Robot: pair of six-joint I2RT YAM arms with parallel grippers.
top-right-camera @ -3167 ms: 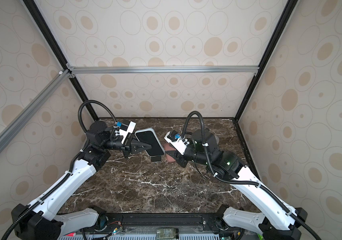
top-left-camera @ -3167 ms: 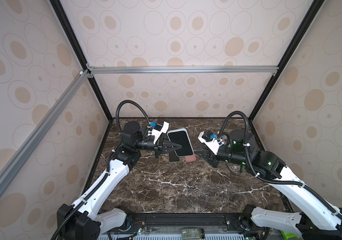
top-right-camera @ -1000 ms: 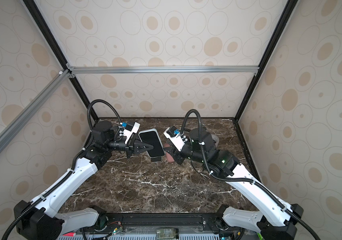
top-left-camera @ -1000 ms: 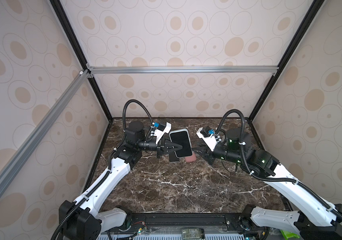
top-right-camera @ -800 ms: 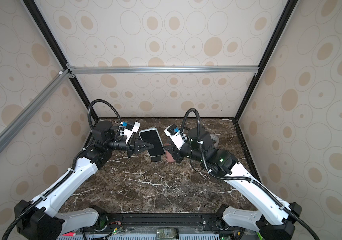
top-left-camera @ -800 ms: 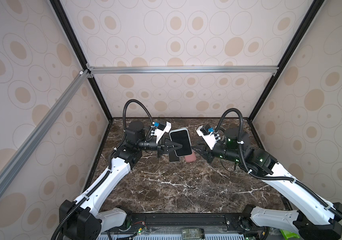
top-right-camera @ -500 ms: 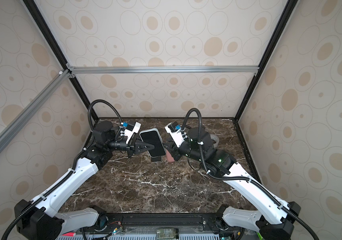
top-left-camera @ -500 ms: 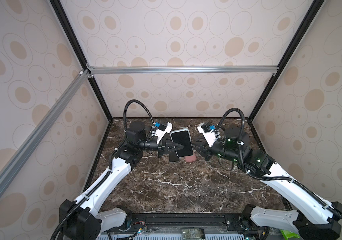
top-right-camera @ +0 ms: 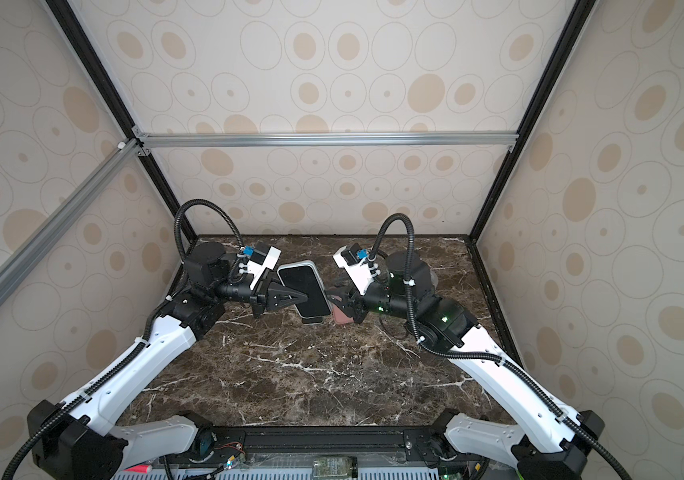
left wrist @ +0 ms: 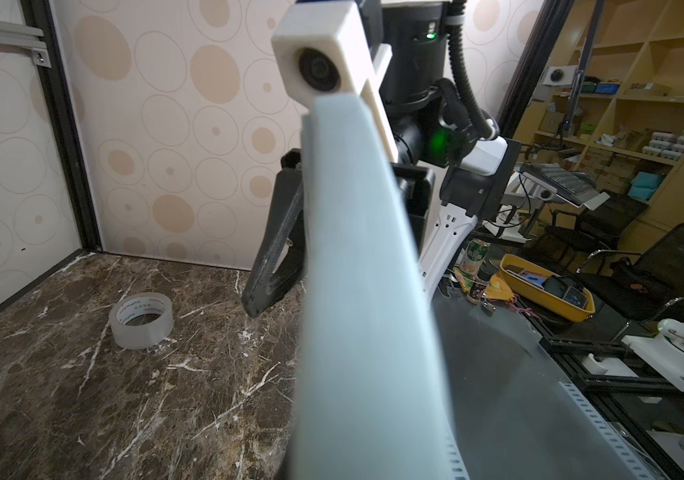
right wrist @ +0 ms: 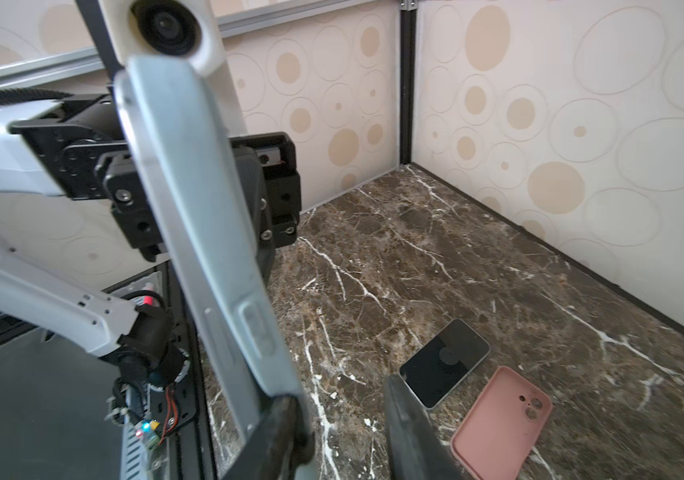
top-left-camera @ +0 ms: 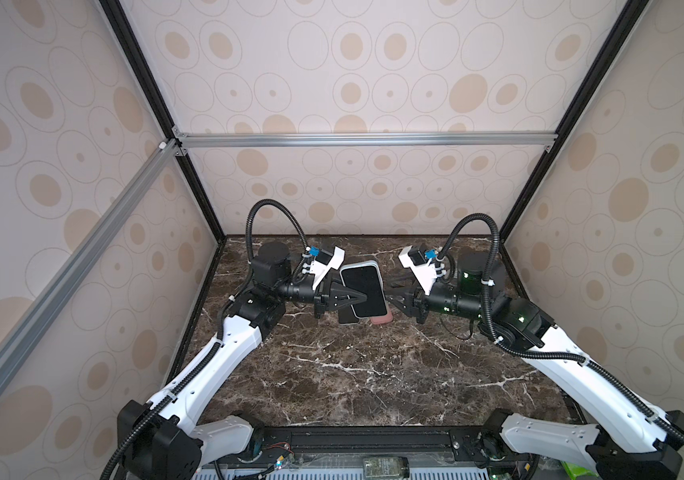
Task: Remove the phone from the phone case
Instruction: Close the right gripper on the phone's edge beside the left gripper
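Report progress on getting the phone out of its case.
Done: one bare phone and an empty pink case lie apart on the table. In hand: left gripper shut on a raised cased phone. To do: right gripper, jaws open at its edge, has not freed it.

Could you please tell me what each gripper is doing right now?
Left gripper: shut on the cased phone.
Right gripper: open, holding nothing.

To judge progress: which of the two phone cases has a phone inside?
The pale case held up by the left gripper. The pink case lies on the table, apparently empty.
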